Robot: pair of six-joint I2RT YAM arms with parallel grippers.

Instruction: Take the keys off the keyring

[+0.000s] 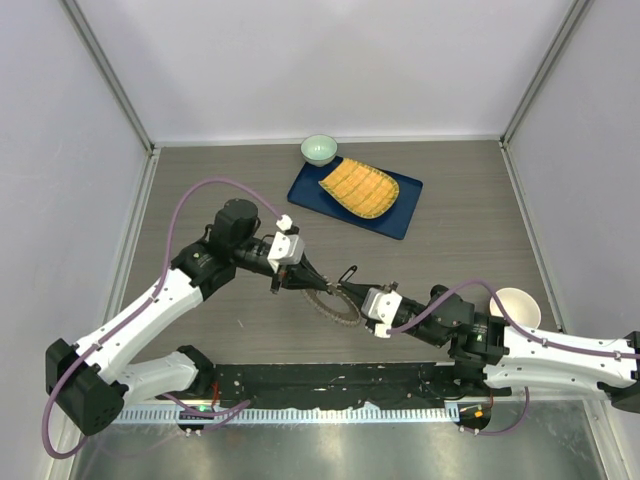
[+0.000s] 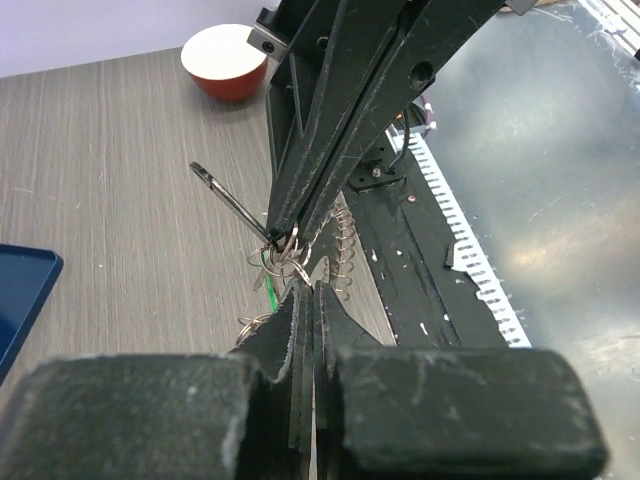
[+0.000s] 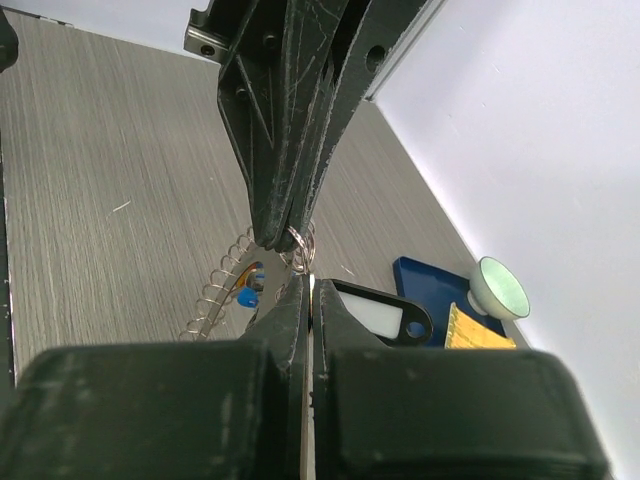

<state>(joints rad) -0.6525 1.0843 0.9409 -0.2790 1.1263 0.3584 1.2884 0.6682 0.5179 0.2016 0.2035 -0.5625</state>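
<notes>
Silvery thin metal keyring point(image 1: 326, 300), fringed with small metal keys point(image 1: 345, 316), is hanging in the air above mid-table point(image 1: 450, 250). The left gripper point(image 1: 321, 285) and right gripper point(image 1: 349, 291) are both clenching it. No key is lying freed, so removal looks barely started.

We are watching the left arm point(image 1: 150, 310) reaching up and to the right from its base, elbow bent, wrist angling down toward the centre. The right arm point(image 1: 545, 350) is stretching low and leftward. The left gripper point(image 1: 320, 286) and right gripper point(image 1: 347, 292) are meeting almost tip to tip, both with jaws pressing closed.
</notes>
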